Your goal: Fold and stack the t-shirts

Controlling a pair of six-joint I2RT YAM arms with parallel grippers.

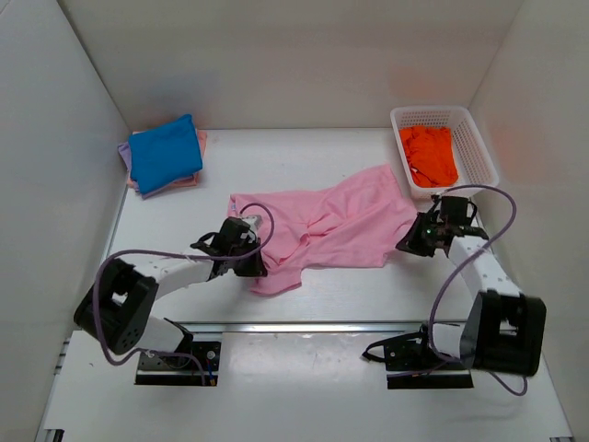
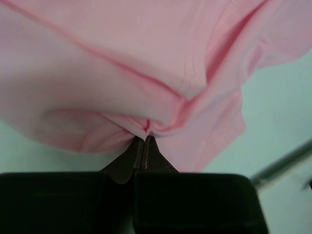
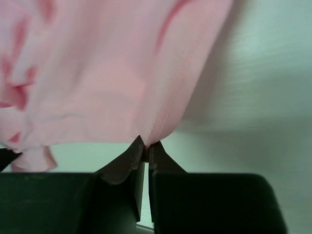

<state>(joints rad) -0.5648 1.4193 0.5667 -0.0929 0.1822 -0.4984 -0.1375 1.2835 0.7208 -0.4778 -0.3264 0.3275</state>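
On the white tabletop (image 1: 350,295), a light pink t-shirt (image 1: 331,221) is spread crumpled at centre. An orange t-shirt (image 1: 430,155) is held in the lattice basket (image 1: 479,152) at 1 o'clock; a folded blue t-shirt (image 1: 166,153) is stacked at 10 o'clock. The pink fabric is pinched at its 8 o'clock edge by the left tool (image 2: 145,138) and at 3 o'clock by the right tool (image 3: 146,144).

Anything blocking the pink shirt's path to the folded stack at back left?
Nothing visible. Bare table lies between the pink shirt and the folded stack, blue on top; the basket sits far right, off that path. The left gripper and right gripper are each shut on the shirt.
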